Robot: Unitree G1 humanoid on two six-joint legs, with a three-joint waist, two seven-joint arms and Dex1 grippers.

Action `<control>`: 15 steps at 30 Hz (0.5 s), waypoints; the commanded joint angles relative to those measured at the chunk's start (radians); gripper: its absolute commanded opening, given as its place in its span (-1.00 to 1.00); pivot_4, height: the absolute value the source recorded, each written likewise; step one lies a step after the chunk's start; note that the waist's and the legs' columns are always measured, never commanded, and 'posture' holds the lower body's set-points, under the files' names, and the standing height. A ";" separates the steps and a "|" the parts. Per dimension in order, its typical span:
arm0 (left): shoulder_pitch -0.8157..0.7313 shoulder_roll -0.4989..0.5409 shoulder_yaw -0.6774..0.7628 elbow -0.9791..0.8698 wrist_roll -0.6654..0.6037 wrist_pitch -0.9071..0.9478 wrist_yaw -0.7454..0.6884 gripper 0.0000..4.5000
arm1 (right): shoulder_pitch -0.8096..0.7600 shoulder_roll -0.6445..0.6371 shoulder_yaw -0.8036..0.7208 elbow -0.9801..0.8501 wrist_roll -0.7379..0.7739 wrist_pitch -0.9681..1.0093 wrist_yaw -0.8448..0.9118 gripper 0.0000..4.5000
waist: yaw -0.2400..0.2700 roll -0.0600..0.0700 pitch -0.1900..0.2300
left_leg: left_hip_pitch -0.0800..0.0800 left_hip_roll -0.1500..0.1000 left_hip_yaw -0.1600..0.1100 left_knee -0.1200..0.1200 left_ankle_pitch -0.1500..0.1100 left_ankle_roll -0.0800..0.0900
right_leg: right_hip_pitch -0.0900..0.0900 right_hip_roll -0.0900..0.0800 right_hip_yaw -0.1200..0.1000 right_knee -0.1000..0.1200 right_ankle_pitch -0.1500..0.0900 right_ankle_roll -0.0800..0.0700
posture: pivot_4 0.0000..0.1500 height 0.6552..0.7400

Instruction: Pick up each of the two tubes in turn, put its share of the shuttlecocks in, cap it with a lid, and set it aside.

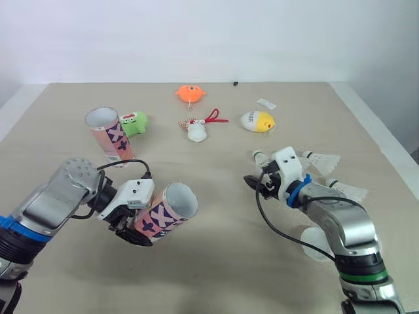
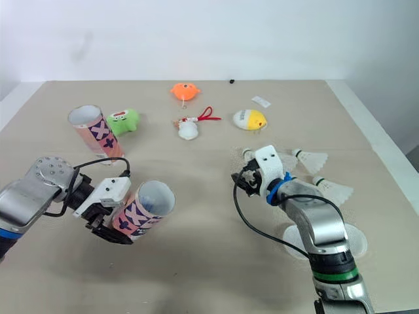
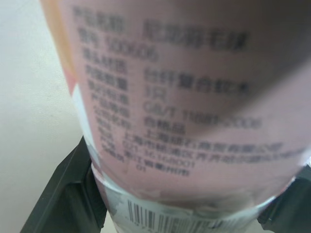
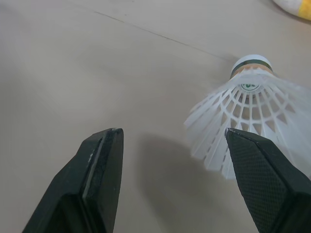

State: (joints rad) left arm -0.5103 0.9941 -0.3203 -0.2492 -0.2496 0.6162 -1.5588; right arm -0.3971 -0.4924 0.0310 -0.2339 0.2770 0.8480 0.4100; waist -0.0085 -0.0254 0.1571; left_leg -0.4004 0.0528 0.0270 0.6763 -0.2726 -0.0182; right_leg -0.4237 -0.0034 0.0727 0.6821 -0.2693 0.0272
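My left gripper [image 1: 134, 229] is shut on a pink patterned tube [image 1: 163, 212], holding it tilted just above the table with its open mouth facing up and to the right. In the left wrist view the tube's label [image 3: 180, 121] sits between the black fingers [image 3: 63, 194]. A second matching tube [image 1: 108, 134] stands upright at the far left. My right gripper [image 1: 254, 185] is open, low over the table, with a white shuttlecock [image 4: 248, 111] lying just ahead of its fingers. Three more shuttlecocks [image 1: 321, 159] [image 1: 347, 191] lie to its right. A clear round lid [image 2: 327, 239] lies under my right forearm.
Toys lie at the back of the beige table: a green plush [image 1: 133, 122], an orange plush [image 1: 190, 93], a white charm with red cord [image 1: 198, 129] and a yellow-white egg toy [image 1: 257, 121]. The table's right edge [image 1: 386, 150] runs close to the shuttlecocks.
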 commanded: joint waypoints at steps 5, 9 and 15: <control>0.007 0.018 0.028 -0.041 -0.033 0.016 0.017 0.37 | -0.119 0.055 0.036 0.133 -0.065 -0.098 -0.017 0.34 | -0.015 0.000 0.000 | 0.000 0.000 0.000 0.000 0.000 0.000 | 0.000 0.000 0.000 0.000 0.000 0.000 | 1.00 0.82; 0.009 0.020 0.025 -0.051 -0.041 0.023 0.027 0.37 | -0.133 0.056 0.047 0.166 -0.082 -0.141 0.002 -0.24 | -0.015 0.000 0.000 | -0.001 0.000 0.000 0.000 0.000 0.000 | -0.001 0.000 0.000 0.000 0.000 0.000 | 1.00 0.82; 0.013 0.018 0.020 -0.054 -0.047 0.024 0.039 0.37 | -0.147 0.070 0.056 0.160 -0.088 -0.170 0.025 -0.99 | -0.015 0.000 0.000 | -0.001 0.000 0.000 0.000 0.000 0.000 | -0.001 0.000 0.000 0.000 0.000 0.000 | 1.00 0.82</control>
State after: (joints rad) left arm -0.4948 1.0002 -0.3161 -0.2853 -0.2873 0.6401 -1.5252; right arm -0.5161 -0.4264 0.0848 -0.0486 0.1924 0.7030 0.4274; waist -0.0237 -0.0256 0.1572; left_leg -0.4016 0.0530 0.0267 0.6762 -0.2725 -0.0182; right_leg -0.4247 -0.0033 0.0726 0.6822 -0.2695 0.0274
